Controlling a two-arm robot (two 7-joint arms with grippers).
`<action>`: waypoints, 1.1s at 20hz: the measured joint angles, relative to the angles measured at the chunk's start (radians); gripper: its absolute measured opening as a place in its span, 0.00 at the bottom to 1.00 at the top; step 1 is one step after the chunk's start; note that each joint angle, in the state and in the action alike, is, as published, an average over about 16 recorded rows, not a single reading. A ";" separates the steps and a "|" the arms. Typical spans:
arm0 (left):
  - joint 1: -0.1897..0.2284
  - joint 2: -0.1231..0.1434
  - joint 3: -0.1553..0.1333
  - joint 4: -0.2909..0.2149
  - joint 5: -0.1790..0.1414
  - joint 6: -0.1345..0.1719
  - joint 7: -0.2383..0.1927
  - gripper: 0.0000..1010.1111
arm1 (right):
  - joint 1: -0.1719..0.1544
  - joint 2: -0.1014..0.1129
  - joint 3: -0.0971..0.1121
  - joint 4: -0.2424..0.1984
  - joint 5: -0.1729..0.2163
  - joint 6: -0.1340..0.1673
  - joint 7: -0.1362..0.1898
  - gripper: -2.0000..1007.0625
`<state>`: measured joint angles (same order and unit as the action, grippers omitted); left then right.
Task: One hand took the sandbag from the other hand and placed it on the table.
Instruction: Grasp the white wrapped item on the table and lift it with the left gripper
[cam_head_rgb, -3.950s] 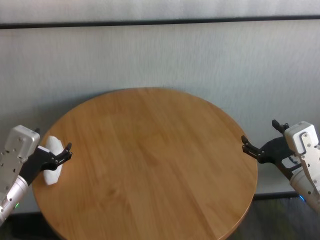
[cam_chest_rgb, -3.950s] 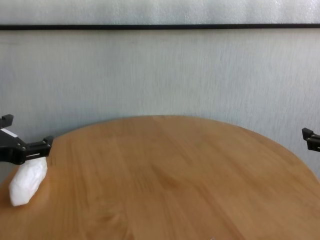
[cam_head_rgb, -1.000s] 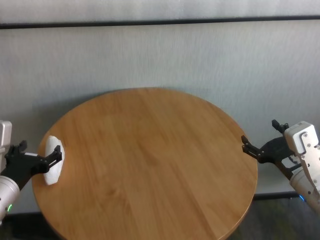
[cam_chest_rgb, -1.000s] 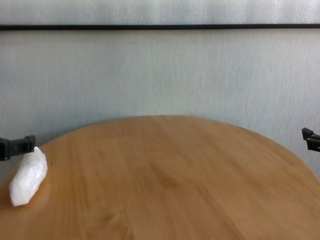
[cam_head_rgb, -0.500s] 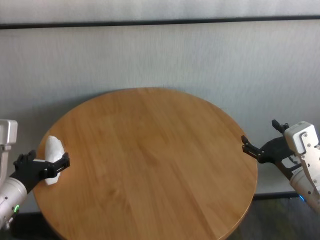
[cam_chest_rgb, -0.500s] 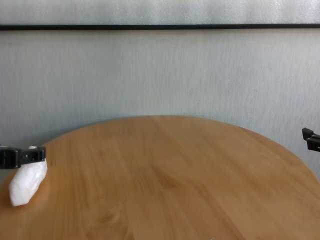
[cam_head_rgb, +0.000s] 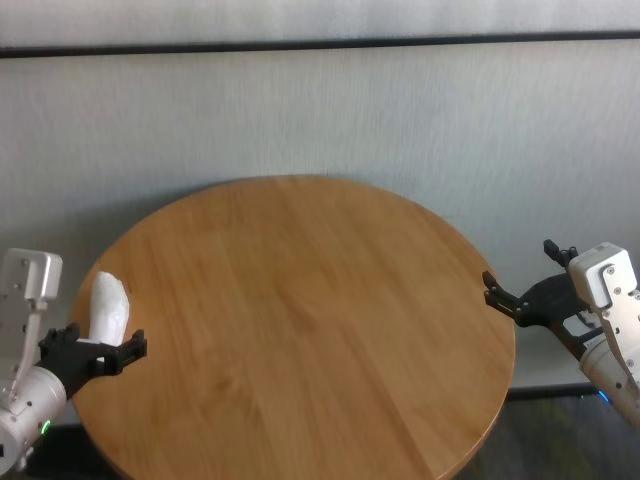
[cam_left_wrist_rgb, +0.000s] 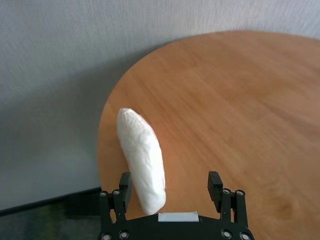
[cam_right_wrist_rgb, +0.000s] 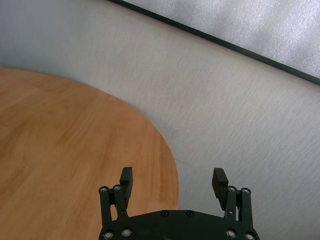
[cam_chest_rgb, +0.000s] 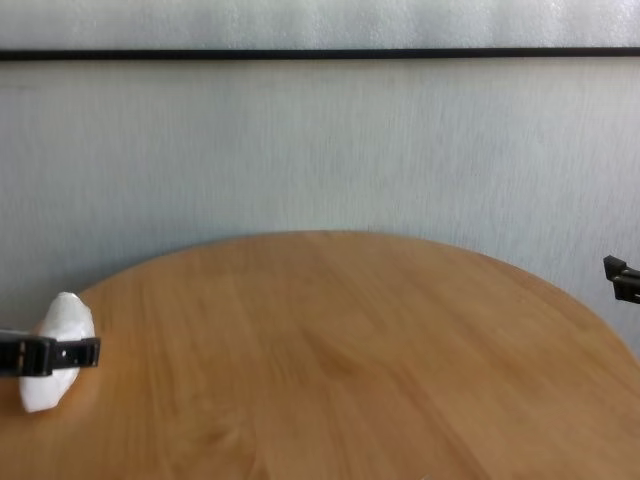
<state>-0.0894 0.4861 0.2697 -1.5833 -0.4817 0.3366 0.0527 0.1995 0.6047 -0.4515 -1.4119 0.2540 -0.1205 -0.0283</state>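
Observation:
The white lumpy sandbag (cam_head_rgb: 108, 303) lies on the round wood-grain table (cam_head_rgb: 300, 300) at its left edge. My left gripper (cam_head_rgb: 95, 348) is open and hovers just on the near side of the bag, not gripping it. In the left wrist view the sandbag (cam_left_wrist_rgb: 141, 160) lies flat on the table (cam_left_wrist_rgb: 240, 100), its near end reaching in beside one finger of the open left gripper (cam_left_wrist_rgb: 170, 182). In the chest view a left finger (cam_chest_rgb: 70, 353) crosses in front of the sandbag (cam_chest_rgb: 65, 316). My right gripper (cam_head_rgb: 520, 272) is open and empty off the table's right edge.
A pale grey wall with a dark horizontal strip (cam_head_rgb: 320, 44) stands behind the table. The right wrist view shows the open right gripper (cam_right_wrist_rgb: 173, 179) over the table's right rim (cam_right_wrist_rgb: 165, 150). The chest view shows only a right fingertip (cam_chest_rgb: 620, 280).
My left gripper has stayed open and come down lower beside the sandbag. The sandbag stays put on the table. The right arm has not moved.

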 joint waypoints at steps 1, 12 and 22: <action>-0.004 -0.001 0.003 0.005 0.007 0.005 0.001 0.99 | 0.000 0.000 0.000 0.000 0.000 0.000 0.000 0.99; -0.046 -0.019 0.021 0.071 0.069 0.017 -0.001 0.99 | 0.000 0.000 0.000 0.000 0.000 0.000 0.000 0.99; -0.077 -0.038 0.009 0.135 0.096 -0.009 -0.021 0.99 | 0.000 0.000 0.000 0.000 0.000 0.000 0.000 0.99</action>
<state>-0.1666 0.4478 0.2791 -1.4481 -0.3860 0.3277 0.0312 0.1996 0.6047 -0.4515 -1.4119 0.2540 -0.1204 -0.0283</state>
